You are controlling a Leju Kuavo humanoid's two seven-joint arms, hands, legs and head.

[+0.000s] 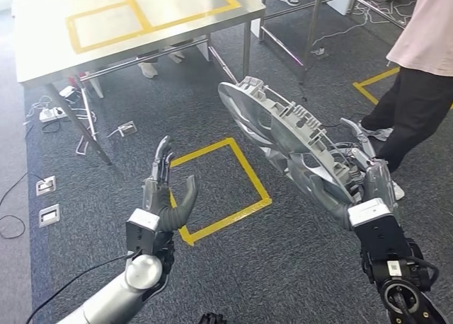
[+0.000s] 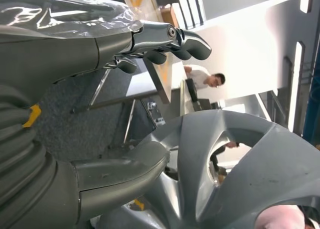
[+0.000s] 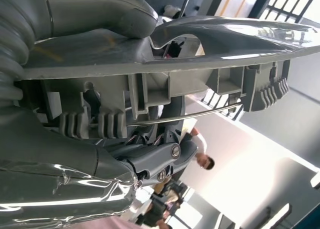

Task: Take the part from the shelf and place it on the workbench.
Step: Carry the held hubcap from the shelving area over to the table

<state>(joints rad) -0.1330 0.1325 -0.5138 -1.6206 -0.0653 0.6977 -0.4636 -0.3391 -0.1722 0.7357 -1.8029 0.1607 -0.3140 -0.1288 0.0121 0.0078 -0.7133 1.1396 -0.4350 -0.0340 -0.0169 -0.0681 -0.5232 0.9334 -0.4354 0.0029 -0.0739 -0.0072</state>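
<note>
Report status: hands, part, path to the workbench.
Right hand grips silver spoked plastic wheel cover by its rim. Left hand open, holds nothing. Steel workbench ahead; person standing close right.

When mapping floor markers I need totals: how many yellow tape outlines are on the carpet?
2. One full square lies mid-carpet ahead of the robot; another outline's corner shows at right, cut off by the person. More may be hidden.

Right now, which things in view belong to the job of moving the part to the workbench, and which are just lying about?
Belongs to the job:
silver wheel cover, gripped at its rim by the right hand
workbench with yellow tape outlines
left hand, holding nothing, fingers apart

Just lying about:
power strip and cables under the bench
floor sockets
yellow tape square on the carpet
person walking past
</note>
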